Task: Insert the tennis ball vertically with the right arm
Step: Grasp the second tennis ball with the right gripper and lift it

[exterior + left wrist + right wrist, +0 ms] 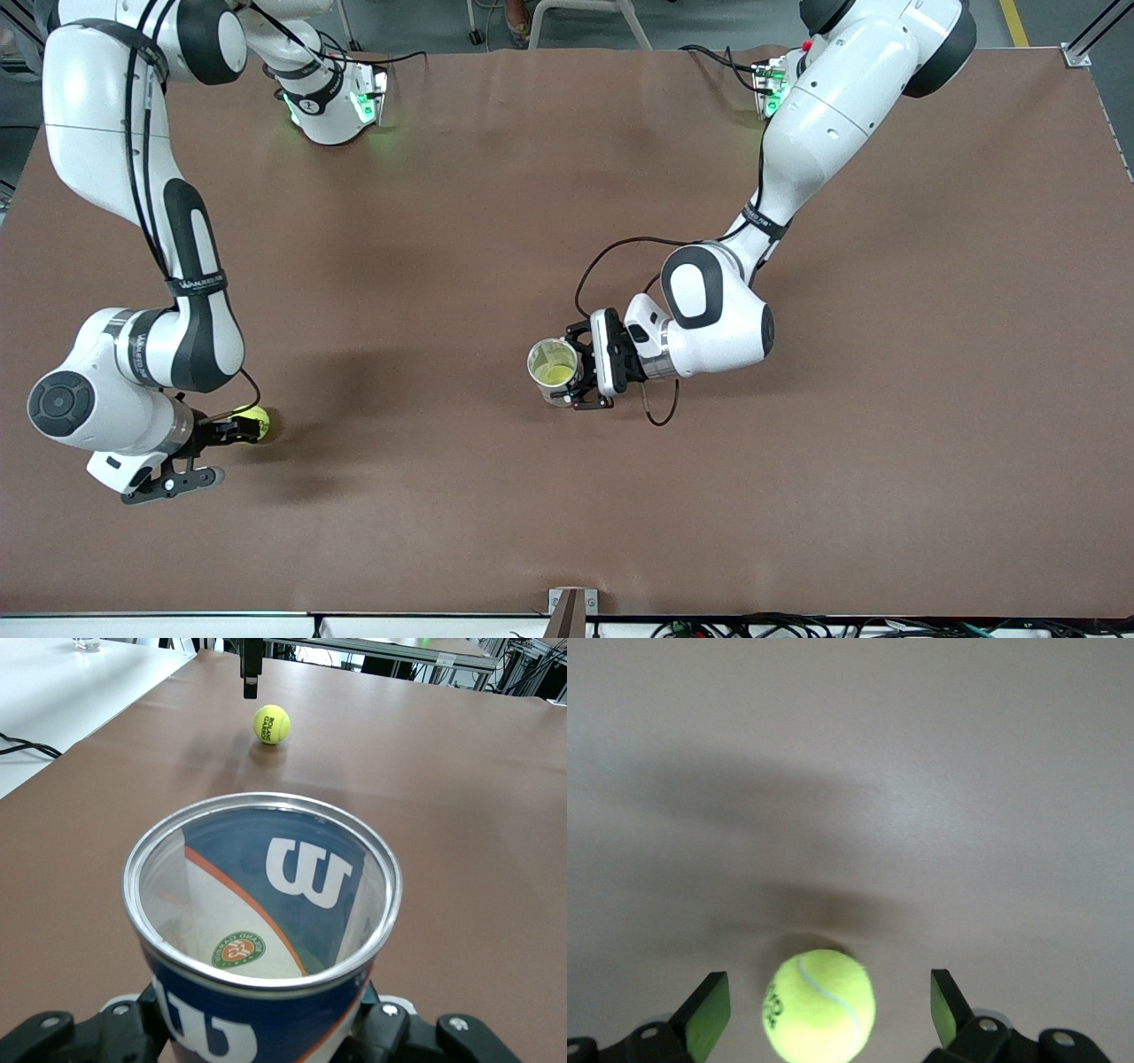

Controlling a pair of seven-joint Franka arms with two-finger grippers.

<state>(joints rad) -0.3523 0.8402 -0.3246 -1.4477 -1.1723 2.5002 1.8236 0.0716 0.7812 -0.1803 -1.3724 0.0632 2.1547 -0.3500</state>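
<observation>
We see a brown table cover (496,177) lying flat. At its six o'clock edge sits a small metal bracket (567,610), with tangled cables (762,627) toward five o'clock. Off the cover at twelve o'clock stand white furniture legs (580,13), and a yellow floor line (1014,22) runs at one o'clock.

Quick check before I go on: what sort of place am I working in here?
Likely a robotics lab bench: a brown-covered table with two arms mounted on it, cables along its edge and metal frames around. The left hand holds a ball can; the right hand is open above a tennis ball.
</observation>
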